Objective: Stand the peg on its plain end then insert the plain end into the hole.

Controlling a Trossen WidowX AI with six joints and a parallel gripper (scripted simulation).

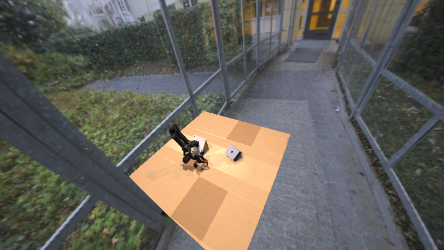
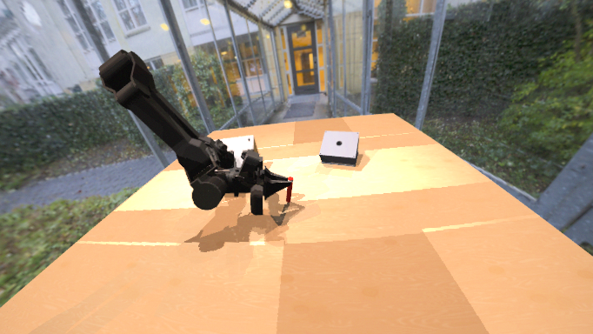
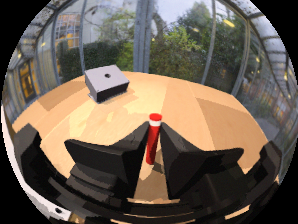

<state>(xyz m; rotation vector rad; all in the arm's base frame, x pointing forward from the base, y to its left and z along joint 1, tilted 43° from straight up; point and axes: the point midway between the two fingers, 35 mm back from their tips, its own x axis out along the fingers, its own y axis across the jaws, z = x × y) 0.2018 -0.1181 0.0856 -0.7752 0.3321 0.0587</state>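
A red peg (image 1: pixel 207 164) (image 2: pixel 289 190) (image 3: pixel 152 141) stands upright between my fingers, its lower end at or just above the wooden table (image 1: pixel 224 211) (image 2: pixel 391 261). I cannot tell if it touches. A pale band shows at its top end in the wrist view. My gripper (image 1: pixel 206 161) (image 2: pixel 287 185) (image 3: pixel 154 124) is shut on the peg, reaching in low from the side. The sloped white panel (image 1: pixel 233 152) (image 2: pixel 339 146) (image 3: pixel 107 84) with one dark hole (image 2: pixel 338 143) (image 3: pixel 107 76) sits farther out on the table, apart from the peg.
The arm's white base block (image 1: pixel 199 142) (image 2: pixel 240 145) stands behind the gripper. The black arm (image 2: pixel 152 109) slopes down from the upper left. The table edges drop off to a paved walkway and grass, with metal fence posts around.
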